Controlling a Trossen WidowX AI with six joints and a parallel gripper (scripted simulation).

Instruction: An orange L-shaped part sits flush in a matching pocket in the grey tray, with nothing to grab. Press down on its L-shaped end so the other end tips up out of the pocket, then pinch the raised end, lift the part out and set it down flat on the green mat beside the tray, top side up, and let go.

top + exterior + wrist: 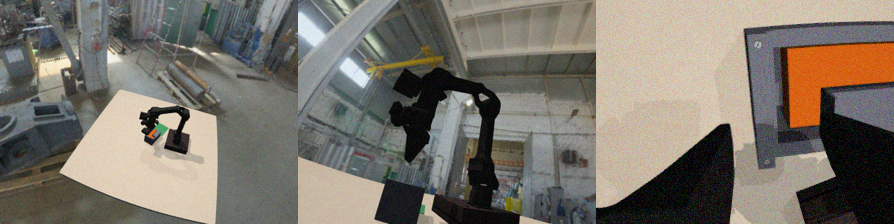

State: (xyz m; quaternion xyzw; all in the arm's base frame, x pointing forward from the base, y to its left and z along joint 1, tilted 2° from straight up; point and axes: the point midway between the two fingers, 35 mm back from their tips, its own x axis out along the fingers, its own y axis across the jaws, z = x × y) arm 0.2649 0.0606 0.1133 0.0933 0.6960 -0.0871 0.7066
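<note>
The orange L-shaped part [151, 134] [836, 62] lies in the pocket of the grey tray [158, 132] [761, 90]. It looks level, with a dark gap along its left side in the wrist view. In the exterior view only the dark side of the tray [400, 201] shows. The green mat [162, 128] [422, 209] lies beside the tray. My gripper [408, 161] [776, 128] points down above the tray, partly open and empty. In the wrist view the left fingertip is outside the tray's outline, and the right finger covers some of the tray's lower part.
The arm's dark base [177, 142] [475, 209] stands close to the tray and the mat, on the pale table top [120, 166]. The arm arches over from the base. Grey shadows fall around the tray.
</note>
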